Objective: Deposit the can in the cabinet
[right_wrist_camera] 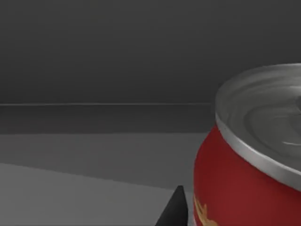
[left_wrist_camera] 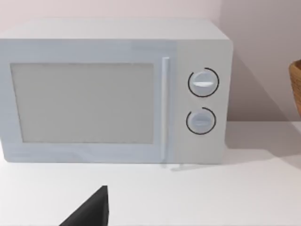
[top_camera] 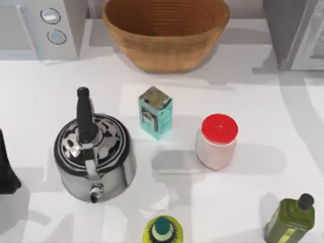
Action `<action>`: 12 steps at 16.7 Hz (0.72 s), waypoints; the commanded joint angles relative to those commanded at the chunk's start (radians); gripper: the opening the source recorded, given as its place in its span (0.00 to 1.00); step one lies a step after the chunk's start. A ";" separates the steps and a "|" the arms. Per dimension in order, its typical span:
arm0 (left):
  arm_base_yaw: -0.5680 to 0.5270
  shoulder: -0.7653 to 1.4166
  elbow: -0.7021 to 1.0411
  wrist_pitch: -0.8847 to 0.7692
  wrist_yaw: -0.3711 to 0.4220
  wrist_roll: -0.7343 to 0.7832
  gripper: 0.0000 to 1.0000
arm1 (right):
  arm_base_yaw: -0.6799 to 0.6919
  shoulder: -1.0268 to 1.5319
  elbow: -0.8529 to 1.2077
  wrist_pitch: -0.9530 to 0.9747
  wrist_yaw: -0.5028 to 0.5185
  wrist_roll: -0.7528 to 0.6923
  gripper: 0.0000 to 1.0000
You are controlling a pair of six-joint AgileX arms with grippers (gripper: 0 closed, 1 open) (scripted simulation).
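Note:
The can (right_wrist_camera: pixel 249 160) is red with a silver metal top and stands very close in the right wrist view. Around it are the dark grey inner walls and floor of the cabinet (right_wrist_camera: pixel 117 70). My right gripper (right_wrist_camera: pixel 230 214) is inside with it, one black fingertip (right_wrist_camera: pixel 176 209) resting against the can's side. From above, the cabinet (top_camera: pixel 298 30) is the grey box at the table's back right corner. My left arm (top_camera: pixel 6 167) is parked at the table's left edge.
A white microwave (top_camera: pixel 40 25) stands back left and a wicker basket (top_camera: pixel 164 30) back centre. On the table are a steel kettle (top_camera: pixel 93 152), a teal box (top_camera: pixel 155 112), a red-lidded jar (top_camera: pixel 217 142), an olive bottle (top_camera: pixel 291 220) and a yellow-green item (top_camera: pixel 163 230).

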 joint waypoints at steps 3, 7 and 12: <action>0.000 0.000 0.000 0.000 0.000 0.000 1.00 | 0.017 0.080 0.104 -0.026 0.005 0.002 0.00; 0.000 0.000 0.000 0.000 0.000 0.000 1.00 | 0.020 0.092 0.120 -0.031 0.006 0.002 0.00; 0.000 0.000 0.000 0.000 0.000 0.000 1.00 | 0.008 0.123 0.150 -0.040 0.010 0.003 0.00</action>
